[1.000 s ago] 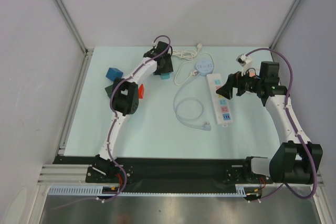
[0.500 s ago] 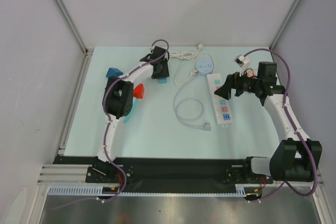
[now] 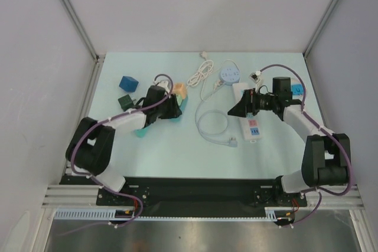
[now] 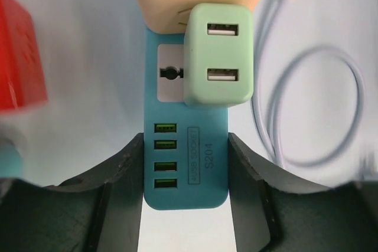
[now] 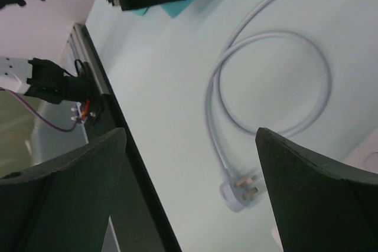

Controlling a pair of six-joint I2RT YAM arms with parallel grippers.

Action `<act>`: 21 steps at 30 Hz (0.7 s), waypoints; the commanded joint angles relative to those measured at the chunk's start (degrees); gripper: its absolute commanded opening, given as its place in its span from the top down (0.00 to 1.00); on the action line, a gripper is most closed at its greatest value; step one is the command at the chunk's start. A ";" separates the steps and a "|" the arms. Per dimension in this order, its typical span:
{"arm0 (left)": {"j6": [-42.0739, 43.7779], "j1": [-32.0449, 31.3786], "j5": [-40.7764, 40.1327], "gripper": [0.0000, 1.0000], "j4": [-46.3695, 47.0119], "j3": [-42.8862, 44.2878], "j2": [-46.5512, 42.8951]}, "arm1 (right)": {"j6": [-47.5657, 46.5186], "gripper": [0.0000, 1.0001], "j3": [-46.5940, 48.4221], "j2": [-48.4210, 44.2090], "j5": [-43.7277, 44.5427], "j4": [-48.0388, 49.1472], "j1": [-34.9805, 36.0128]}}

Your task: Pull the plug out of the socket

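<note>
The left tool (image 4: 186, 143) is clamping the teal socket (image 4: 188, 188) by its sides just above the desk (image 3: 177, 146), bracing it beneath the seated mint plug (image 4: 218, 54); the right tool (image 5: 190, 137) is hovering wide and empty, presumably free for pulling.

The socket (image 4: 186, 169) lay between the fingers of my left gripper (image 4: 186, 146), both touching its sides, with the plug (image 4: 218, 54) on it farther out. A cube (image 4: 20, 57) sat beside it on one side, the cable (image 3: 212, 123) on the other. Right of the cable lay a strip (image 3: 253, 127), with a hub (image 3: 228, 75) behind it. At the table's left, a rear cube (image 3: 128, 82) sat behind a front cube (image 3: 126, 101).
</note>
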 commanded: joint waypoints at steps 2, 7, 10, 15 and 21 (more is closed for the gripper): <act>-4.78 -2.34 7.50 1.00 17.31 -11.69 -9.30 | 14.94 0.04 -3.28 3.36 -2.34 15.19 3.29; -12.26 -6.37 9.78 1.00 26.82 -22.25 -14.22 | 17.00 0.04 -3.47 6.97 1.36 16.96 10.06; -13.76 -8.66 8.92 1.00 29.11 -25.60 -15.81 | 14.37 0.04 -3.03 7.67 2.24 16.27 12.18; -12.89 -12.71 8.21 1.00 27.80 -28.42 -18.19 | -1.61 0.01 1.27 7.41 1.98 3.21 12.88; -9.81 -16.92 6.63 1.00 22.89 -29.92 -19.33 | -15.43 0.00 4.18 5.30 12.86 -3.34 18.15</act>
